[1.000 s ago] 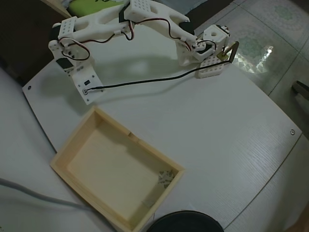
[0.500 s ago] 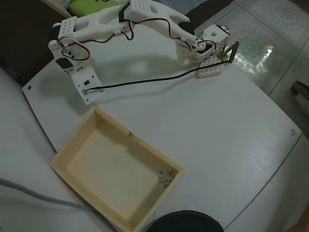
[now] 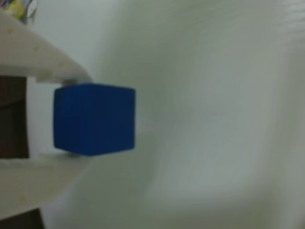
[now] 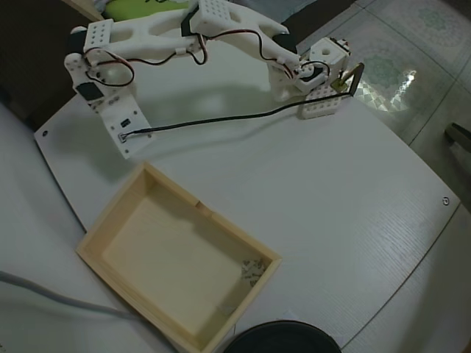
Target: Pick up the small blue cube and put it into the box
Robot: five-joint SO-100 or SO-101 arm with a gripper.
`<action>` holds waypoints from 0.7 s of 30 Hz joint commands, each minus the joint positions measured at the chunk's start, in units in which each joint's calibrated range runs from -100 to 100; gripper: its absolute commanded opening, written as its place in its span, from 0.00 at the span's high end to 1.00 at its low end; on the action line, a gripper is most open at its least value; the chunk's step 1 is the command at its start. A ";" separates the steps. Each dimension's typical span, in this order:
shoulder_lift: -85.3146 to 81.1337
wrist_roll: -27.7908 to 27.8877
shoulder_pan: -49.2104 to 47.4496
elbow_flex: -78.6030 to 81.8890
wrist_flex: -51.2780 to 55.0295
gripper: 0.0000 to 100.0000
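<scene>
In the wrist view the small blue cube (image 3: 95,119) sits between my two white fingers, which come in from the left. One finger (image 3: 47,57) presses on its top face and the other on its bottom face. My gripper (image 3: 88,119) is shut on it over the white table. In the overhead view the white arm reaches across the top to the left, and the gripper (image 4: 124,138) points down just beyond the far corner of the pale wooden box (image 4: 110,212). The cube is hidden under the gripper there. The box is empty apart from a small mark near one corner.
A white perforated block (image 4: 320,104) stands by the arm's base at the top right. A black cable (image 4: 221,118) runs across the table to the gripper. A black round object (image 4: 283,340) lies at the bottom edge and a grey cable (image 4: 59,298) at the lower left.
</scene>
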 commanded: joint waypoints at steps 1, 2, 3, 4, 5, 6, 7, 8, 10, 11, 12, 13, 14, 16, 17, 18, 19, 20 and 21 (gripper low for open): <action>-2.98 -0.20 0.12 -5.16 0.94 0.94; -2.98 -0.10 0.12 -5.16 0.94 0.94; -2.98 -0.10 0.12 -5.16 0.94 0.94; -2.98 -0.15 -0.03 -5.34 0.94 0.94; -2.98 -0.20 -0.18 -5.61 0.94 0.94; -3.15 -0.20 -0.25 -5.61 1.02 0.94; -3.65 -0.20 -0.47 -5.52 1.02 0.94; -4.41 -0.20 -0.77 -4.89 1.02 0.94; -6.27 -0.20 -1.21 -4.16 1.02 0.94; -7.54 -0.20 -1.50 -3.89 1.02 0.94; -8.89 -0.20 -1.87 -3.53 1.02 0.94; -10.41 -0.20 -2.17 -3.08 1.02 0.94; -12.02 -0.20 -2.53 -2.44 1.02 0.94; -15.40 -0.20 -3.64 -1.36 1.02 0.94; -17.26 -0.20 -4.08 -0.81 1.02 0.94; -19.12 -0.20 -4.60 -0.18 1.02 0.94; -20.98 -0.20 -5.26 0.45 1.02 0.94; -22.76 -0.20 -5.85 1.36 1.02 0.94; -24.62 -0.20 -6.52 2.35 1.02 0.94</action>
